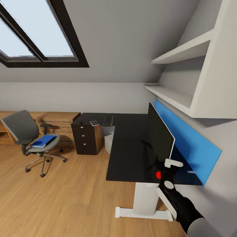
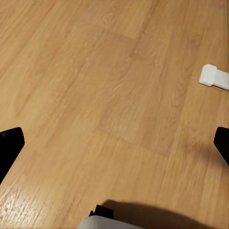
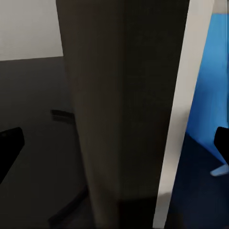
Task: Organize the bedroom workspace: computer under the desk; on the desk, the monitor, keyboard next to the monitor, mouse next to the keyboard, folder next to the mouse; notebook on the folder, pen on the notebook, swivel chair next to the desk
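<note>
The black-topped desk carries the monitor, seen edge-on beside the blue wall panel. My right gripper is open at the monitor's near lower corner; in the right wrist view the monitor's edge stands between the spread fingertips. On the desk's far end lie the keyboard and the notebook. The grey computer stands under the desk. At the left, the swivel chair holds the blue folder. My left gripper hangs open over the floor. The mouse and pen are too small to tell.
A dark three-drawer unit stands under the desk's far end, with a light-wood dresser behind the chair. White shelves jut out above the monitor. The desk's white foot rests on the wood floor.
</note>
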Controlling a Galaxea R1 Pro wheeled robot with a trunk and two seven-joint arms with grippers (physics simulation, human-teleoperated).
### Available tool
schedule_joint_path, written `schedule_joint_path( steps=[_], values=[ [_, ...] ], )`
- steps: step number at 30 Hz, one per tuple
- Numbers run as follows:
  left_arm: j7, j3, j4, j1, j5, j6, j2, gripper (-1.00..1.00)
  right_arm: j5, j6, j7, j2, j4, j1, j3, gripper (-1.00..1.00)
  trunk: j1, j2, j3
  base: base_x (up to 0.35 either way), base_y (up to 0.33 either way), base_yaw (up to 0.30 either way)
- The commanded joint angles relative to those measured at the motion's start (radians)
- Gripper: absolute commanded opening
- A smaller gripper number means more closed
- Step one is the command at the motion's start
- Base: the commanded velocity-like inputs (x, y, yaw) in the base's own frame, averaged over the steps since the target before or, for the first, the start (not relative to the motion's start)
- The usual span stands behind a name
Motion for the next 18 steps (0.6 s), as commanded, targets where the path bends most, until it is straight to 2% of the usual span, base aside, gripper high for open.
schedule_joint_path(
  steps=[1, 18],
  values=[
    [-0.009, 0.006, 0.001, -0.001, 0.004, -0.002, 0.000, 1.00, -0.011, -0.007, -0.006, -0.001, 0.000, -0.001, 0.006, 1.00, 0.000, -0.001, -0.002, 0.000, 0.000, -0.064],
    [-0.009, 0.006, 0.001, -0.001, 0.004, -0.002, 0.000, 1.00, -0.011, -0.007, -0.007, -0.001, 0.000, -0.001, 0.006, 1.00, 0.000, -0.001, -0.002, 0.000, 0.000, -0.010]
  ],
)
